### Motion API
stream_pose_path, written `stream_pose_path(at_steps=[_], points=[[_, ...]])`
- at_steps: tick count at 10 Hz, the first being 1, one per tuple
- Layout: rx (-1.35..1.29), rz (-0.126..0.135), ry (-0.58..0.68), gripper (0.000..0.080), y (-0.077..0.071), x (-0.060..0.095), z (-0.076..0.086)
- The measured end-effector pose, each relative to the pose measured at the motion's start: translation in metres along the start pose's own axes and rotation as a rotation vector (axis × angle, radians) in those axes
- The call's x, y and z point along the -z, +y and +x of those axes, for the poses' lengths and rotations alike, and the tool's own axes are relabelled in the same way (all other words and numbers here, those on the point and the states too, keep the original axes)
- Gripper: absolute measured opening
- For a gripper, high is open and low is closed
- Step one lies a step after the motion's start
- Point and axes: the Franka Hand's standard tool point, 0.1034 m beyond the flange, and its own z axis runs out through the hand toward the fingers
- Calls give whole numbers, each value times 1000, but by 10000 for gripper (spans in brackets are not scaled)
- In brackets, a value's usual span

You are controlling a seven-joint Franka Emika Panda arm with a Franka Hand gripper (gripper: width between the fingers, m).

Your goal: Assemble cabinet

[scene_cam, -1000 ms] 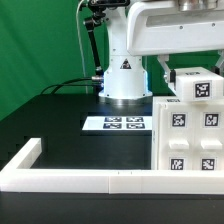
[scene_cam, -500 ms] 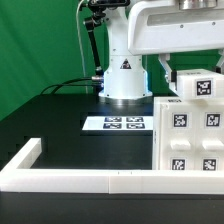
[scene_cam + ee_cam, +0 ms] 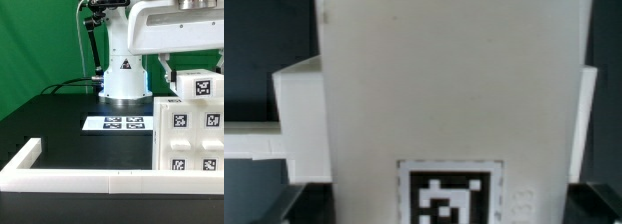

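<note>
Exterior view's right holds the cabinet box (image 3: 188, 140), set against the low wall (image 3: 60, 178) with tags on its face. A small block (image 3: 197, 86) sits at the box's top edge, and the gripper (image 3: 166, 72) is holding it. The fingers clasp the block.

My judgement is that assembly is partway. One part is at the box, its seating unconfirmed, and no other loose parts are in sight.

Wrist view is filled by a white panel (image 3: 446, 90) bearing one tag (image 3: 450, 195). No words can be read. There are square black-and-white tags, including those on the marker board (image 3: 115, 124).
</note>
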Motion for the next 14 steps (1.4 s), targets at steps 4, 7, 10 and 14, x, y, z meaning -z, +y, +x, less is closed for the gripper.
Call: stream_pose_path(at_steps=[4,7,10,14], points=[[-269,2,0,556,0,0,0],[-550,3,3,556,-3,-1,0],[-854,3,3,556,-5,-1,-1],[-1247,13,-4,556,-4,-2,-1]])
